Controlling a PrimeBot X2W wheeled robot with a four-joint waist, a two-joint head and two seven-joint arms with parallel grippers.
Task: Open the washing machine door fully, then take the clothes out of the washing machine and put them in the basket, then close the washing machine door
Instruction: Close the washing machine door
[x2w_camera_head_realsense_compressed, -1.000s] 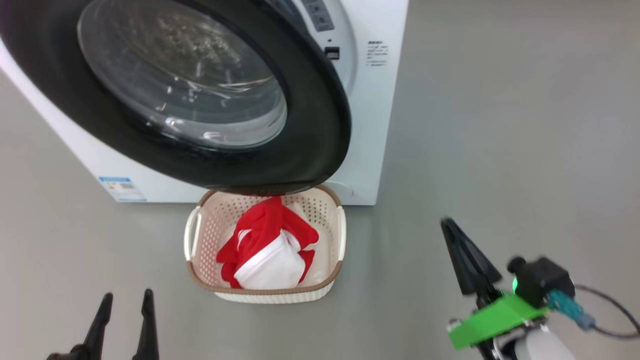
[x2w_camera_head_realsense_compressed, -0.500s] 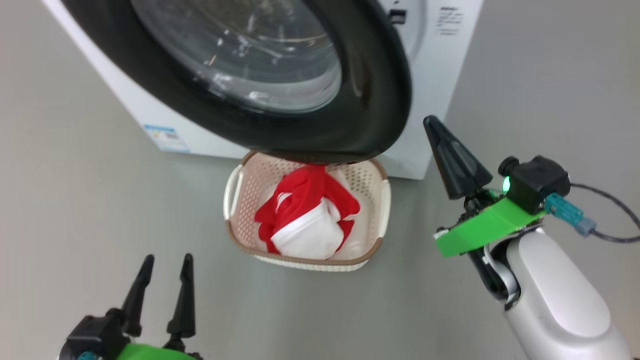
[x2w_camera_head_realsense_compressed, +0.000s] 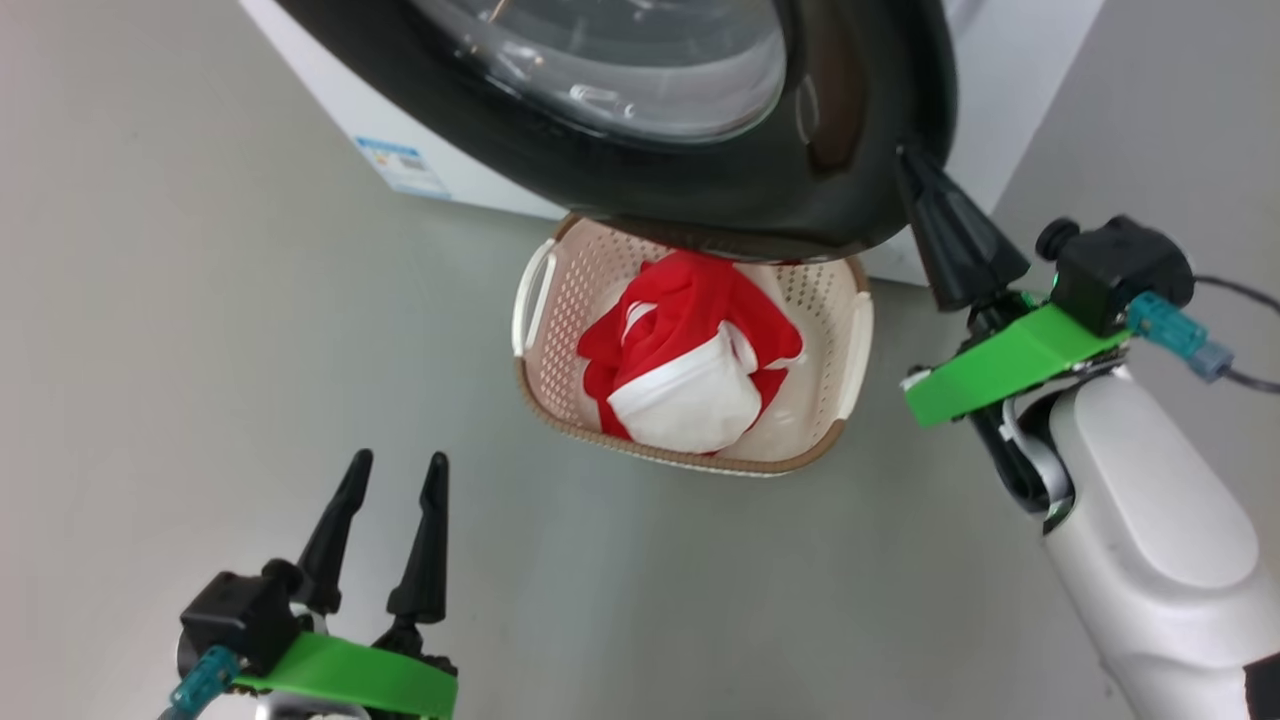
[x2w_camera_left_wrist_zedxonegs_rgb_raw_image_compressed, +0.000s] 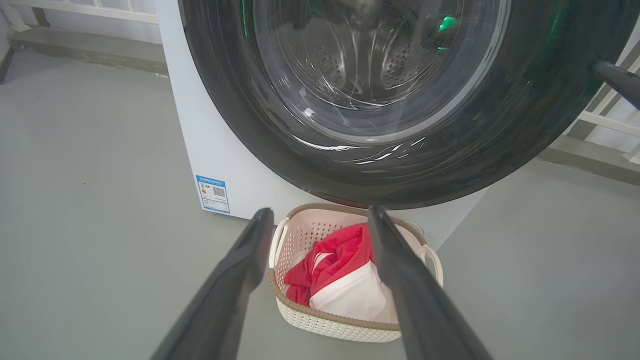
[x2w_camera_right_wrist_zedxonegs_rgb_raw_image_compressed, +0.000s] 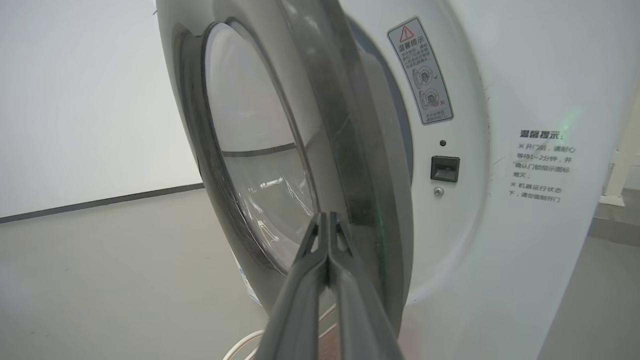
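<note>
**Head view.** The left pincer (x2w_camera_head_realsense_compressed: 400, 458), two long dark fingers on a green bracket, stands wide and empty, well above the grey floor (x2w_camera_head_realsense_compressed: 150, 350). Ahead of its tips and a little to their right, the small cream-white perforated plastic basket (x2w_camera_head_realsense_compressed: 560, 330), with a brown woven-look rim and two side handles, rests on the floor. In it lie the clothes: a soft, bright red garment (x2w_camera_head_realsense_compressed: 690, 300), bunched up, and a smaller white piece (x2w_camera_head_realsense_compressed: 680, 400) of fabric on the side of the heap nearer this pincer. Beyond the basket, overhanging its far rim, is the large round washing machine door (x2w_camera_head_realsense_compressed: 700, 190), with a wide glossy black rim and clear, bulging glass in the middle. The right pincer (x2w_camera_head_realsense_compressed: 915, 165) is raised, its fingers pressed flat together with nothing between them. Its tip lies at the free edge of the door; whether it touches cannot be told. Behind the door stands the big white box of the washing machine (x2w_camera_head_realsense_compressed: 1010, 90), with a small blue label sticker (x2w_camera_head_realsense_compressed: 400, 167) low on its front.

**Left wrist view.** Between the spread fingers of the left pincer (x2w_camera_left_wrist_zedxonegs_rgb_raw_image_compressed: 319, 212) appear the basket (x2w_camera_left_wrist_zedxonegs_rgb_raw_image_compressed: 300, 235) and the red garment (x2w_camera_left_wrist_zedxonegs_rgb_raw_image_compressed: 340, 250). Above them is the door (x2w_camera_left_wrist_zedxonegs_rgb_raw_image_compressed: 240, 110), with the steel perforated drum (x2w_camera_left_wrist_zedxonegs_rgb_raw_image_compressed: 400, 70) visible through its glass.

**Right wrist view.** The closed right pincer (x2w_camera_right_wrist_zedxonegs_rgb_raw_image_compressed: 327, 216) points at the door (x2w_camera_right_wrist_zedxonegs_rgb_raw_image_compressed: 340, 125), seen edge-on. The door stands ajar, clear of the front of the washing machine (x2w_camera_right_wrist_zedxonegs_rgb_raw_image_compressed: 500, 75), where a small dark latch socket (x2w_camera_right_wrist_zedxonegs_rgb_raw_image_compressed: 444, 168) lies to the right of the tip.
</note>
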